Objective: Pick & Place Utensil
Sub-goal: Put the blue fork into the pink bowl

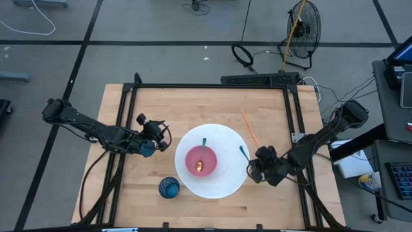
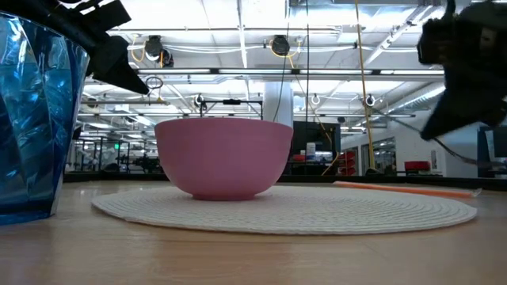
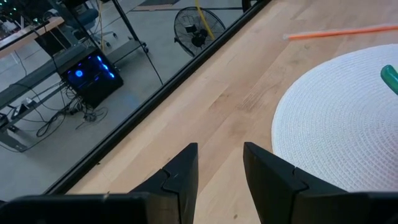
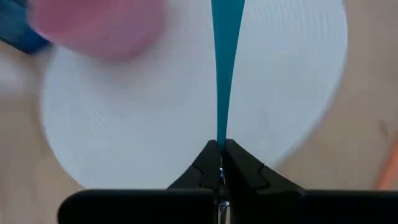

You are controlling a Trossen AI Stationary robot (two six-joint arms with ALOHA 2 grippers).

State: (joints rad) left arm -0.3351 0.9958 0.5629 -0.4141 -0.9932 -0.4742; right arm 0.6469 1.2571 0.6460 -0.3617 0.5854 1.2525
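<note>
A teal utensil [image 1: 244, 153] sticks out of my right gripper [image 1: 252, 164] over the right part of the round white placemat [image 1: 225, 183]. That gripper is shut on it. A pink bowl [image 1: 201, 161] stands on the placemat, and a spoon with a green handle [image 1: 203, 143] rests inside it. My left gripper [image 1: 164, 136] hovers open over bare wood left of the placemat and touches nothing. In the left wrist view its fingers [image 3: 186, 168] stand apart above the table. My right gripper [image 4: 221, 146] pinches the teal utensil's narrow end [image 4: 221, 127] between its two fingertips. The utensil runs straight on ahead of the fingers, widening away from them. It hangs clear above the placemat [image 4: 124, 143], pointing toward the table's far edge.
A blue glass cup [image 1: 169, 187] stands near the table's front edge, left of the placemat. An orange stick [image 1: 249, 127] lies on the wood at the placemat's far right. A black frame [image 1: 212, 85] borders the table; bare wood lies at far left.
</note>
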